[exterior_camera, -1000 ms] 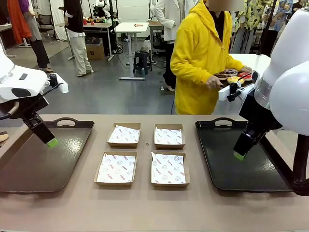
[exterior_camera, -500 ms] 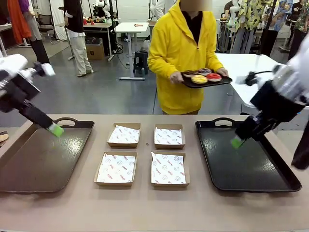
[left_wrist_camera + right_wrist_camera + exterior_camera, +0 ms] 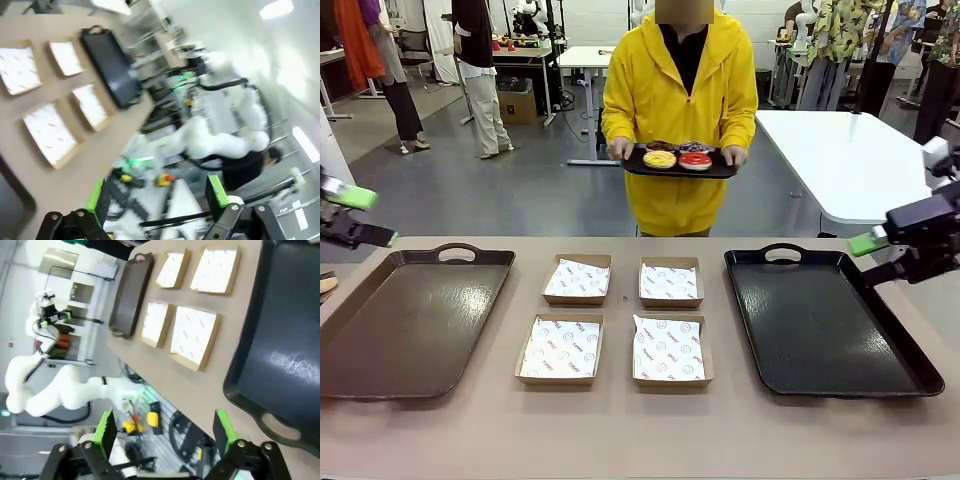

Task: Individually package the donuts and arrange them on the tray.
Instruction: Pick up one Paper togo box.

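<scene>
Donuts [image 3: 678, 157], seemingly four, on a small black tray [image 3: 638, 167] in the person's hands [image 3: 734, 156], beyond the bench [image 3: 620, 430]. Left jaws and right jaws both spread wide, empty, raised off either bench side.

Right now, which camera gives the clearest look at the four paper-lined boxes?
The front view: all four boxes sit sharp and whole in a two-by-two block. The right wrist view has all four too, but tilted and seen at a slant. The left wrist view has them motion-blurred, with one cut by the picture's edge.
</scene>
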{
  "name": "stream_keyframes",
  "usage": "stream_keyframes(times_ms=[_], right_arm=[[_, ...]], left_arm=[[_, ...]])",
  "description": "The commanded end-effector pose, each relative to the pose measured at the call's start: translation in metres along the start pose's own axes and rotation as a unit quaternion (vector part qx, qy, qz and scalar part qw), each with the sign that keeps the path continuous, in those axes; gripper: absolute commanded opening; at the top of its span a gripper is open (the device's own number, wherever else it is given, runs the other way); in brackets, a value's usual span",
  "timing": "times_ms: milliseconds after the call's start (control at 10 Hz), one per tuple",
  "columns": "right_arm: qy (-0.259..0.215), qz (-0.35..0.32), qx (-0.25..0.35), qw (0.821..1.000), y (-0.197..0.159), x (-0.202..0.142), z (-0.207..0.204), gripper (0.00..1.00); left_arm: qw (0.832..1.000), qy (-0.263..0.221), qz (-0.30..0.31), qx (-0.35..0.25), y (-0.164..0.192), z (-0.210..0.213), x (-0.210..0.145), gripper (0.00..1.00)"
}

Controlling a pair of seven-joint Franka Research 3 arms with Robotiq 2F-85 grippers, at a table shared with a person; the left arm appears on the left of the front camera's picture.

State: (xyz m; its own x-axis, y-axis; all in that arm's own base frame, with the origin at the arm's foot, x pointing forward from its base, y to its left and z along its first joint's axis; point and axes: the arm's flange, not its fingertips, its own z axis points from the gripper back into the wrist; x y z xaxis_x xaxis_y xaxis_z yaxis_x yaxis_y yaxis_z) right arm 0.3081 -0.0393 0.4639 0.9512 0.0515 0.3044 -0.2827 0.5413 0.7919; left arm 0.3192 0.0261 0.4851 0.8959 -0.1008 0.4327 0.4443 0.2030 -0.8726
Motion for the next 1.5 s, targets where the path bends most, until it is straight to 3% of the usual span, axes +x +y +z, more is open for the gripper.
stream_keyframes(times_ms=[0,300,700,900,1000,1400], right_arm=[[0.002,-0.018,0.043,0.999,-0.040,-0.053,-0.013,1.00],[-0.062,-0.007,0.086,0.994,-0.084,-0.077,0.016,1.00],[-0.139,0.047,0.160,0.976,-0.071,-0.096,0.053,1.00],[-0.108,0.058,0.174,0.977,-0.060,-0.096,0.052,1.00],[-0.132,0.034,0.155,0.978,-0.082,-0.079,0.080,1.00],[-0.132,0.034,0.155,0.978,-0.082,-0.079,0.080,1.00]], left_arm=[[0.990,-0.032,0.129,-0.046,0.036,0.021,-0.005,1.00],[0.981,-0.043,0.182,-0.039,0.074,0.051,-0.029,1.00],[0.975,-0.074,0.207,0.013,0.094,0.084,-0.048,1.00],[0.973,-0.075,0.216,-0.021,0.097,0.077,-0.046,1.00],[0.973,-0.075,0.216,-0.021,0.097,0.077,-0.046,1.00],[0.973,-0.075,0.216,-0.021,0.097,0.077,-0.046,1.00]])
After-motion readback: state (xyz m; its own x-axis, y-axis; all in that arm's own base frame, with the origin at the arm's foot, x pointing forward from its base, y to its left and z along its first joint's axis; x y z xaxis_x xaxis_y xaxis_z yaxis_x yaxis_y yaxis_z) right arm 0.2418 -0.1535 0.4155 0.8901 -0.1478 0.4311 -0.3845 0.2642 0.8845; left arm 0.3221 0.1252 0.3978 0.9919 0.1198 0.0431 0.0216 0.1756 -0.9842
